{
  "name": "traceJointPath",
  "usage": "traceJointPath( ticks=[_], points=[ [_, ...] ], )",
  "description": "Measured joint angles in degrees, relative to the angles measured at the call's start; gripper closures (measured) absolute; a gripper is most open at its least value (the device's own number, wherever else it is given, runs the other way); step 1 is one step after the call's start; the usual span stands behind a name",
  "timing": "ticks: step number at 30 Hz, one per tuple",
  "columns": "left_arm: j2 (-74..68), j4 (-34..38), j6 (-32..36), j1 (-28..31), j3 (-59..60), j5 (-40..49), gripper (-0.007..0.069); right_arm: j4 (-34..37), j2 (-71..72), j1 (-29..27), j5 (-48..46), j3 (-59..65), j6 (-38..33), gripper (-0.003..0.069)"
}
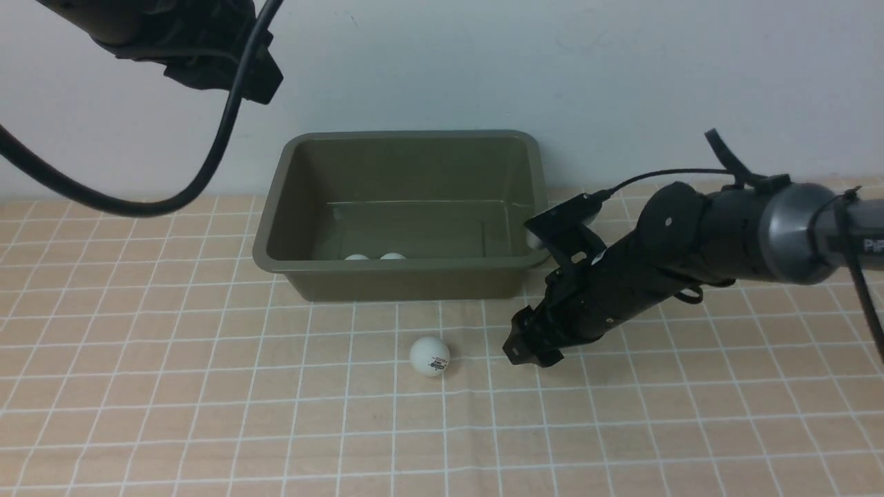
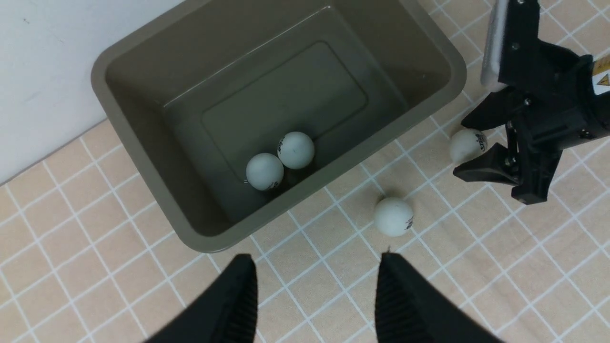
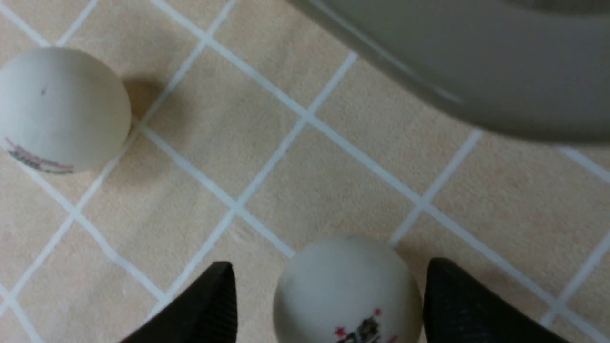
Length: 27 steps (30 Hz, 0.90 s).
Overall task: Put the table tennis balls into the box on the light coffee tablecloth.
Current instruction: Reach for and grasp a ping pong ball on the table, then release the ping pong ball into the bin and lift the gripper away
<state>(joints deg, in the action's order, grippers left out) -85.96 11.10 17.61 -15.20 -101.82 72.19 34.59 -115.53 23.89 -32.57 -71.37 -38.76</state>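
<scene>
The box [image 1: 400, 279] is smooth plastic with a faint sheen. The balls [image 1: 429, 356] are matt and smooth. The cloth [image 1: 207, 414] is soft woven fabric, matt, slightly creased. The left claw [image 2: 317, 259] has black fingers [image 2: 238, 305], matt and finely ribbed.

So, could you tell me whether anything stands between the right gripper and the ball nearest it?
Nothing visible does: that ball lies on the tablecloth between the right gripper's open fingers. Toward the box, only its own near wall rises.

The matte black right arm [image 1: 621, 276] bears a grey collar [image 1: 794, 231], thin cable [image 1: 663, 172] and black hand [image 1: 530, 351].
</scene>
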Motion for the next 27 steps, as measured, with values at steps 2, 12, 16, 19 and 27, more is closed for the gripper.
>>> traceJointPath(
  ticks=[2,12,16,19,27],
  points=[
    [0.00,0.00,0.00,0.00,0.00,0.00,0.0348,-2.20,-0.37,-0.14,0.48,-0.19,3.90,0.0287],
    [0.00,0.00,0.00,0.00,0.00,0.00,0.0348,-27.18,8.91,-3.68,-8.32,-0.36,21.23,0.0295],
    [0.00,0.00,0.00,0.00,0.00,0.00,0.0348,-27.14,14.22,-3.46,-5.36,-0.71,19.33,0.0295],
    [0.00,0.00,0.00,0.00,0.00,0.00,0.0348,-20.26,14.82,-2.30,-2.77,-3.99,13.82,0.0295],
    [0.00,0.00,0.05,0.00,0.00,0.00,0.0348,-4.62,3.42,-1.10,-9.43,-20.20,-0.36,0.0295]
  ],
)
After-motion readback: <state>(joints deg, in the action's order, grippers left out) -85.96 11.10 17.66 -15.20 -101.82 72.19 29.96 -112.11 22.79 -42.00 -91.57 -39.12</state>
